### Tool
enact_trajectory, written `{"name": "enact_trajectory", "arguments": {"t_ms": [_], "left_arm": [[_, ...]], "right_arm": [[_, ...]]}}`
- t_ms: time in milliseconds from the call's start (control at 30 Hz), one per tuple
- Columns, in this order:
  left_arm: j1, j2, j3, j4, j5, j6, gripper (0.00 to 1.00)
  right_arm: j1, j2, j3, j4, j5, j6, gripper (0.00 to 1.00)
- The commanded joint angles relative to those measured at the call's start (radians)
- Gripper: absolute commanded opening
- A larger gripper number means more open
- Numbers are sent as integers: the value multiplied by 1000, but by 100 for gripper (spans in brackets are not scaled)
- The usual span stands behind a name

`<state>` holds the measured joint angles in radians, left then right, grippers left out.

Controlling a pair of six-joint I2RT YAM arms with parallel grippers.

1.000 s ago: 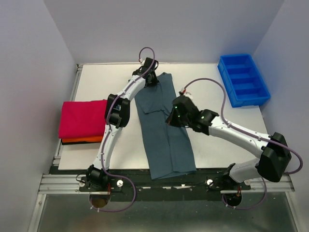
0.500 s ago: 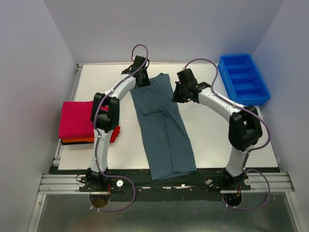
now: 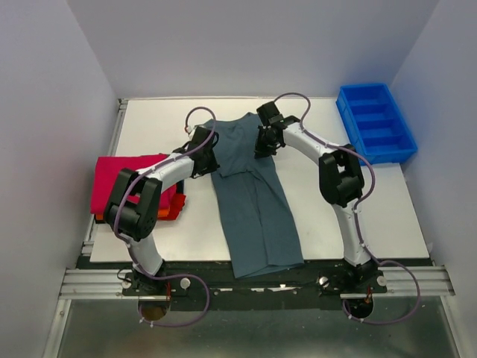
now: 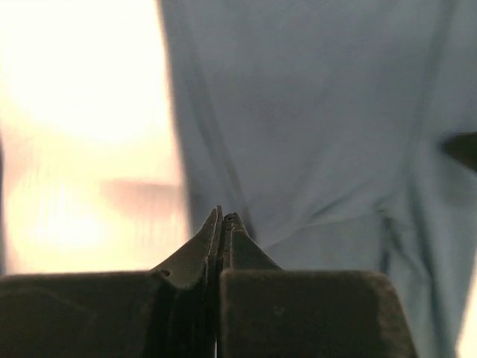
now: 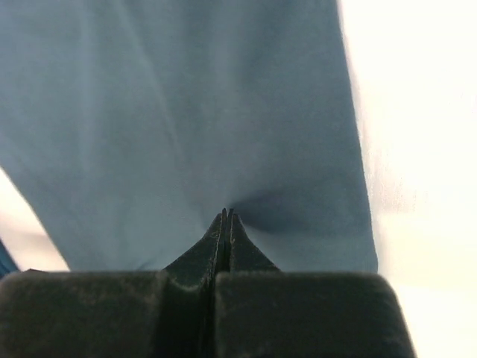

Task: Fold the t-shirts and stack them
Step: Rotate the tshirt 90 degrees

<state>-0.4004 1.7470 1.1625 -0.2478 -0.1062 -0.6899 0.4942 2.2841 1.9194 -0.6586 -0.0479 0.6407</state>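
Note:
The slate grey-blue t-shirt [image 3: 257,216] lies folded into a long strip from the far middle of the table to its near edge. My left gripper [image 3: 209,155] is at the strip's far left edge. In the left wrist view it [image 4: 223,216] is shut, with creases in the cloth [image 4: 313,112] running from its tip. My right gripper [image 3: 261,145] is at the far right edge. In the right wrist view it [image 5: 226,212] is shut on a pucker of the cloth [image 5: 186,112]. The crimson-pink shirt [image 3: 119,183] lies folded at the left on the orange one [image 3: 170,212].
A bright blue plastic tray [image 3: 375,124] with compartments stands at the far right corner. The white table top [image 3: 335,224] ends in a metal rail [image 3: 253,282] along the near edge. Walls close in the left, far and right sides.
My right arm swung from the middle of the shirt to its far right edge. My left gripper came back from the far end to the shirt's left edge. The shirt's far end looks about as wide as before.

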Motion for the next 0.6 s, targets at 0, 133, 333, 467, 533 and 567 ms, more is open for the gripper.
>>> {"name": "enact_trajectory", "arguments": {"t_ms": [0,133,333,467,533,567], "left_arm": [[5,60,-18,39,-61,-23,0],[5,190,54,8,-44,-22,0],[5,330,173,-22,-32,-17,0],[5,381,253,-48,-33,-17,0],[5,394,279,-53,-24,-20,0],[5,398,293,-60,-23,-22,0]], "right_arm": [[-26,32,-29,-55,-17,62,1],[-54,-4,-129,-3,-20,79,1],[-92,-58,-227,48,-26,85,1],[-121,-57,-234,76,-59,59,1],[-132,-38,-197,74,-73,36,1],[-137,-28,-179,71,-82,24,1]]}}
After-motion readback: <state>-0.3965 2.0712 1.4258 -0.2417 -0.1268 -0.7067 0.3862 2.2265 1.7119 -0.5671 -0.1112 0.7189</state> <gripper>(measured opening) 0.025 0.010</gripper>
